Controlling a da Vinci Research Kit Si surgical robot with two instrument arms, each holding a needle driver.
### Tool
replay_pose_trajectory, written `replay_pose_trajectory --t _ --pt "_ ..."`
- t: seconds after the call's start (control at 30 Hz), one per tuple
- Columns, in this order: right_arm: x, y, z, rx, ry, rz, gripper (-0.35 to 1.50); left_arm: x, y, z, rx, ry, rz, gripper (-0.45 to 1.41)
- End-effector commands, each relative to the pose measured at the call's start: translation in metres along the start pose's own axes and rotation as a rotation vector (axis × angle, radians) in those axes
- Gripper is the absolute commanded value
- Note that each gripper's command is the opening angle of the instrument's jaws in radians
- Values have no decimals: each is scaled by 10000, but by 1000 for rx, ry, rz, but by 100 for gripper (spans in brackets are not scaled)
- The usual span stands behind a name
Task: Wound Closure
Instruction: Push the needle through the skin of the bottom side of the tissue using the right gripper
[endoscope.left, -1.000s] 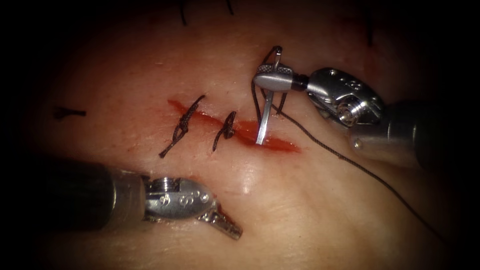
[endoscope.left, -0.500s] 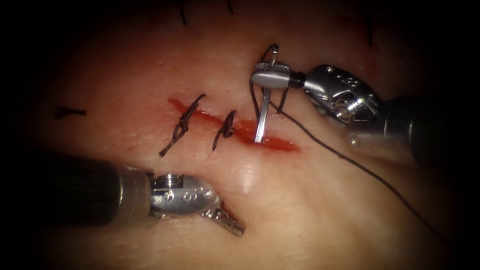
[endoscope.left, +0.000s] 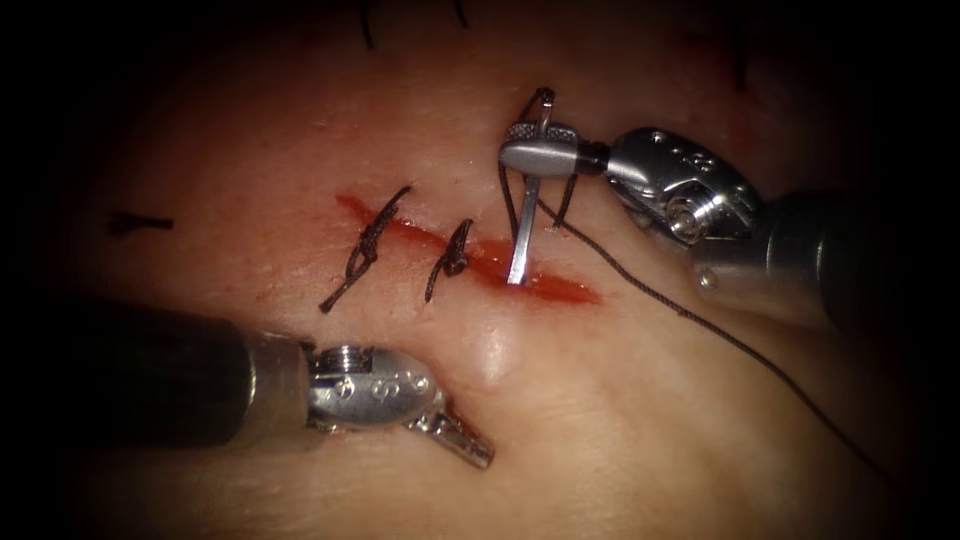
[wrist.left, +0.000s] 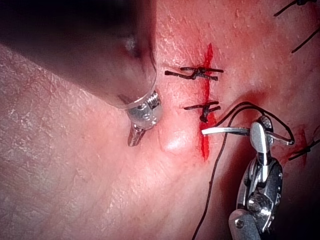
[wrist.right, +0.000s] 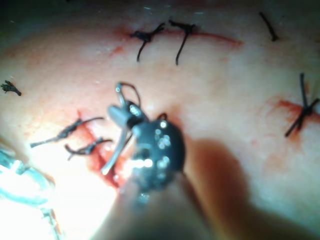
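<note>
1. My right tool (endoscope.left: 540, 157) came in from the right of the endoscope frame, jaws clamped across the needle (endoscope.left: 524, 225) close to its thread end. In the right wrist view the same grip (wrist.right: 121, 116) showed on the needle (wrist.right: 114, 156).
2. The needle hung nearly upright below the jaws, its tip down in the cut (endoscope.left: 470, 255) toward the right end, entering the tissue (endoscope.left: 600, 420) there. The left wrist view showed the needle (wrist.left: 222, 131) crossing to the cut (wrist.left: 206, 110) from my right tool (wrist.left: 259, 140).
3. The thread (endoscope.left: 700, 325) looped around the right jaws, then trailed toward the lower right of the endoscope frame.
4. Two tied stitches (endoscope.left: 365, 250) crossed the cut left of the needle; red fluid (endoscope.left: 560, 288) lined the cut.
5. My left tool (endoscope.left: 455, 440) sat in the lower left of the endoscope frame, low against the tissue, jaws together and holding nothing; also seen in the left wrist view (wrist.left: 135, 136).
6. A raised bump of tissue (endoscope.left: 490, 360) stood between the left tool and the needle.
</note>
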Motion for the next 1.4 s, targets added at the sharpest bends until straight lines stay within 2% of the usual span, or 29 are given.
replay_pose_trajectory --t 0.03,0.73,0.87,0.97,1.27,1.4 --pt "-4 3 7 0 2 3 -35 -6 -2 11 -2 5 -2 -21" --pt "5 1 7 10 14 28 -35 -21 -17 9 -1 17 -19 -21" --pt "5 0 7 22 10 99 -35 -21 -18 8 -1 17 -19 -21" --pt "4 -2 8 43 2 210 -35 -23 -18 6 -3 16 -18 -21" --pt "0 -5 14 45 -8 291 -35 -24 -17 5 -4 16 -17 -21" --pt "-8 -4 20 79 -20 347 -35 -24 -17 5 -4 16 -17 -21"
